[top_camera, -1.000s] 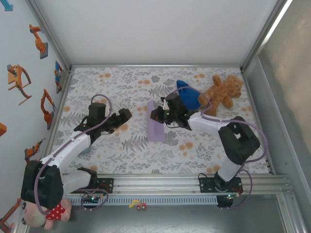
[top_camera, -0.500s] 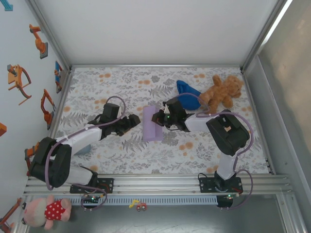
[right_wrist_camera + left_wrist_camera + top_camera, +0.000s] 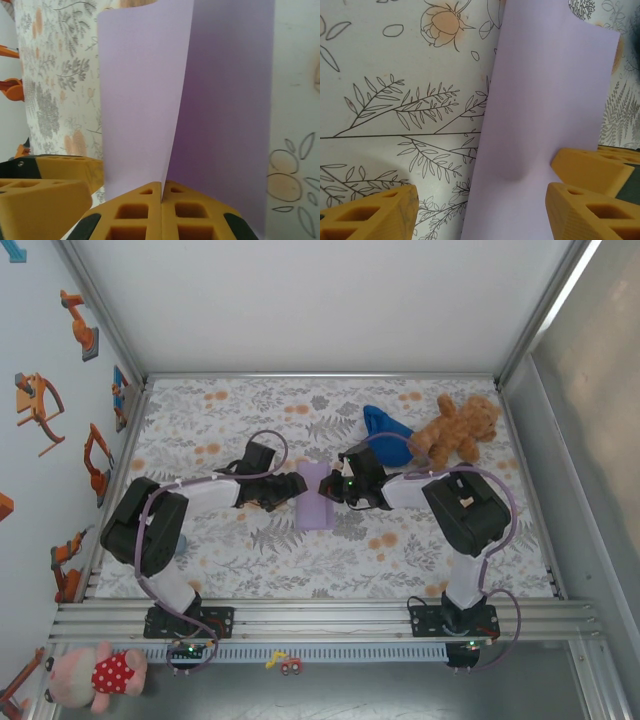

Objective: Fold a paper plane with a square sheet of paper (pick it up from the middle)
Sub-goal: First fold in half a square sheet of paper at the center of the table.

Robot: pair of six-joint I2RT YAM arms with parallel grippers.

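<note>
Lying mid-bench (image 3: 230, 410): square sheet of paper (image 3: 313, 502), lavender, folded along a crease. Right tool (image 3: 329, 484): clamped tight on one edge of the sheet. Left tool (image 3: 297, 486): jaws apart, the sheet's other edge between them, ungripped. Beyond: blue cloth (image 3: 385, 430), teddy bear (image 3: 455, 430).

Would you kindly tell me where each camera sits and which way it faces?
Top external: above and behind the bases, looking down on the table; both arms show, meeting at the sheet of paper.
Left wrist: on the left arm, looking down past its parted left fingers at the sheet.
Right wrist: on the right arm, looking along its right fingers, shut on the sheet.
Shared: all three see the sheet; right wrist also catches the left fingers.
</note>
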